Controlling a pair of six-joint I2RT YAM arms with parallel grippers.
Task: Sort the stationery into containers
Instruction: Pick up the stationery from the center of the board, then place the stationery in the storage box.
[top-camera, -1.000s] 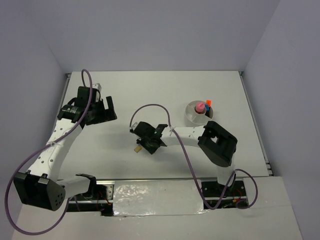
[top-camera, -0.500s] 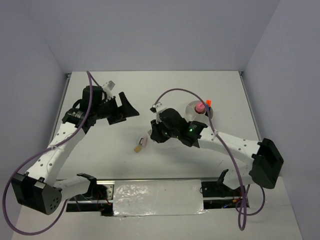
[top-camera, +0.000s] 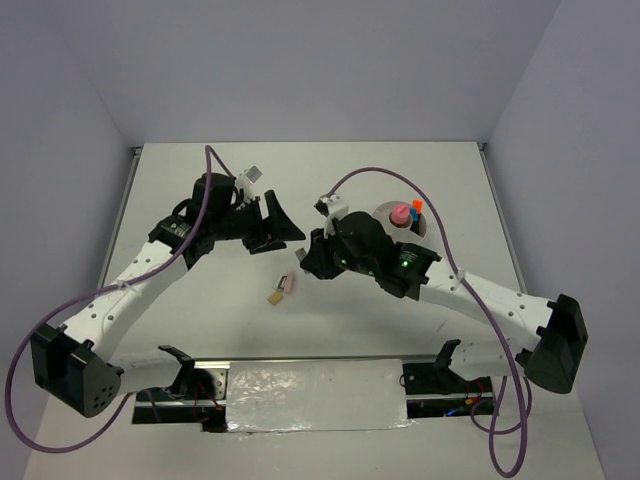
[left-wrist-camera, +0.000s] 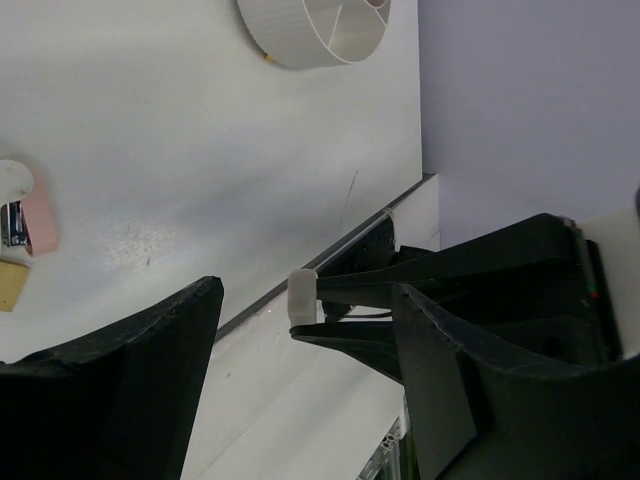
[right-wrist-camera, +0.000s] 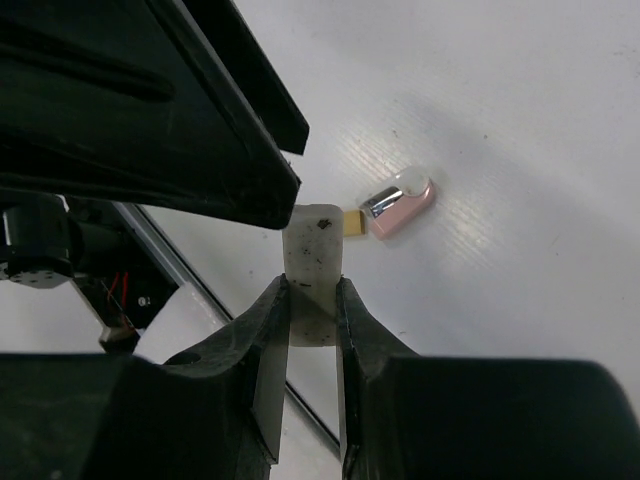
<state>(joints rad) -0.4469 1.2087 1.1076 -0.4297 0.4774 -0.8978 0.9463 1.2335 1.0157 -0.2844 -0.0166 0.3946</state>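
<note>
Right gripper (right-wrist-camera: 313, 300) pinches white block (right-wrist-camera: 315, 235); left gripper (left-wrist-camera: 308, 300) jaws wide, block between them. Likely handover: left should close squarely before right releases.

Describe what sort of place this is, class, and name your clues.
Probably a robotics lab test cell: a white table boxed in by plain walls, a left arm and right arm bolted at its near edge, and one divided white tub.
</note>
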